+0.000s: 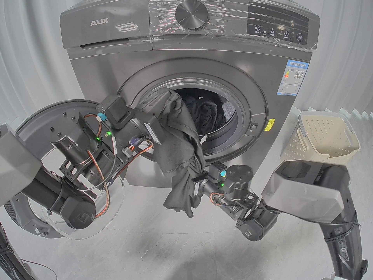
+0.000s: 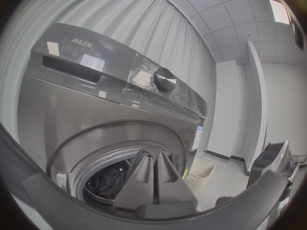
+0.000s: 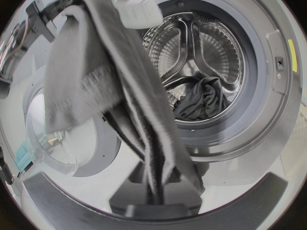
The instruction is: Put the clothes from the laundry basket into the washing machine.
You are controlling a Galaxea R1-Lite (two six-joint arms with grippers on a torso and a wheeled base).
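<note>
A dark grey garment (image 1: 179, 144) hangs in front of the washing machine's (image 1: 186, 51) open drum mouth. My left gripper (image 1: 164, 97) is shut on the garment's top end at the upper left rim of the opening; in the left wrist view its fingers (image 2: 140, 179) pinch the cloth (image 2: 153, 150). My right gripper (image 1: 199, 180) is shut on the garment's lower part, below the opening; the cloth (image 3: 96, 80) rises from its fingers (image 3: 179, 197). Another dark garment (image 3: 201, 101) lies inside the drum. The cream laundry basket (image 1: 326, 137) stands to the right of the machine.
The round machine door (image 1: 50, 117) is swung open to the left, behind my left arm. Grey floor (image 1: 155, 245) spreads in front of the machine. A curtain (image 1: 27, 51) hangs behind it.
</note>
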